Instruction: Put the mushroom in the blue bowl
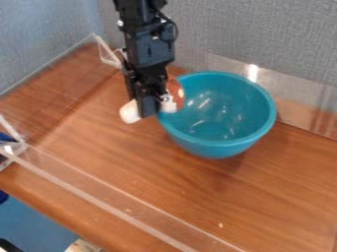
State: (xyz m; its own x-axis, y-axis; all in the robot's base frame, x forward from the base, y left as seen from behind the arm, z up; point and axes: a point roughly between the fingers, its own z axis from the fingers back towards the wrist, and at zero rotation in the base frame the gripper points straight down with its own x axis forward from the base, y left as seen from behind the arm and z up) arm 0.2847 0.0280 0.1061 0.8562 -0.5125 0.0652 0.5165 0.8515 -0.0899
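The blue bowl [222, 116] is a large glossy teal bowl standing on the wooden table, right of centre. The black gripper [149, 101] hangs straight down at the bowl's left rim, shut on the mushroom [136, 109]. The mushroom's cream stem sticks out to the left of the fingers and a bit of its orange cap shows on the right, next to the bowl's rim. It sits just outside the bowl, low over the table; whether it touches the wood I cannot tell.
A clear acrylic wall [79, 182] runs along the table's front edge, and another clear panel [301, 98] stands behind the bowl. A grey fabric wall lies behind the arm. Bare wood [79, 118] stretches to the left and front of the bowl.
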